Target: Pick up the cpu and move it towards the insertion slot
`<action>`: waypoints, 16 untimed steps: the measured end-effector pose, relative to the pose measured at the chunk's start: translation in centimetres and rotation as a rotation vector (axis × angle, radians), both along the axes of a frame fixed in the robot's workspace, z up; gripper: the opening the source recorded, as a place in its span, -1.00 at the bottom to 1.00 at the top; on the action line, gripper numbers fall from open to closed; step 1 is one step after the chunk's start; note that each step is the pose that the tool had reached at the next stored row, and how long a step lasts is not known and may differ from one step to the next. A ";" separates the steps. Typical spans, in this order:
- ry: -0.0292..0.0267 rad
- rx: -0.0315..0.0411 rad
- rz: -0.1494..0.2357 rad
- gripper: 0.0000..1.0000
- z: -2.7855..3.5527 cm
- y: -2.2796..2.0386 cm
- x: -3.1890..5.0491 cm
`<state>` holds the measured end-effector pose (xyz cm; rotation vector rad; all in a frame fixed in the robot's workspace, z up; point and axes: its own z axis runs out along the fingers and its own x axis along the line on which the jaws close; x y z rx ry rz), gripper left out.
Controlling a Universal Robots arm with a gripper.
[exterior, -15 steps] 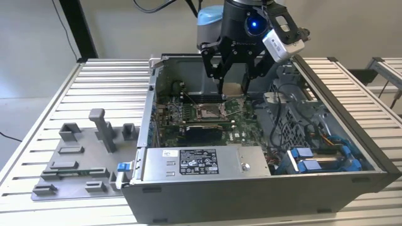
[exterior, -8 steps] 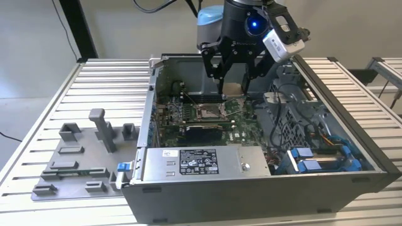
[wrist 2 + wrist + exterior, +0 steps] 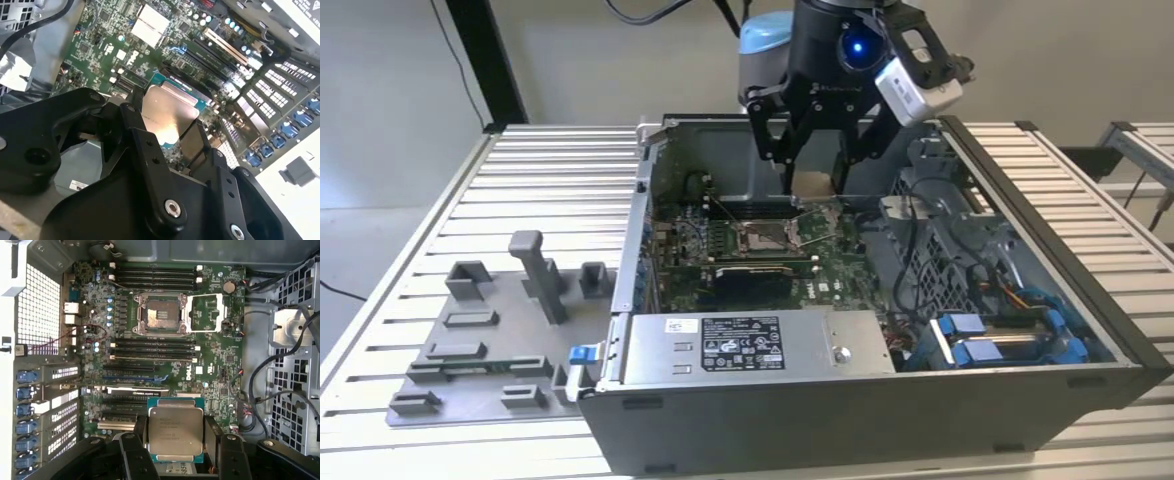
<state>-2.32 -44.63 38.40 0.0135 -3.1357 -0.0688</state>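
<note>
Gripper [image 3: 176, 447] pinching the cpu [image 3: 175, 431] between 2 fingers [image 3: 227, 452], held above the motherboard [image 3: 220, 365] inside the open PC case [image 3: 1067, 250]. Insertion slot [image 3: 161, 320] lies further along the board, frame open, apart from the cpu.

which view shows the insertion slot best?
First wrist view: the insertion slot is seen square-on, unobstructed, silver frame and dark centre clear. In the exterior view it sits small below the gripper. I can't pick it out in the second wrist view.
</note>
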 end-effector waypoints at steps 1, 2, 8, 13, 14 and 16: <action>0.0000 0.0000 0.000 -1.00 0.00 0.26 0.00; 0.0001 -0.0001 0.000 -1.00 0.00 0.53 0.00; 0.0000 0.0000 0.000 -1.00 0.00 2.70 0.00; 0.0000 0.0000 0.000 -1.00 0.00 4.87 -0.01; 0.0000 -0.0002 0.000 -1.00 0.00 5.25 -0.01; 0.0000 -0.0001 0.000 -1.00 0.00 6.05 -0.01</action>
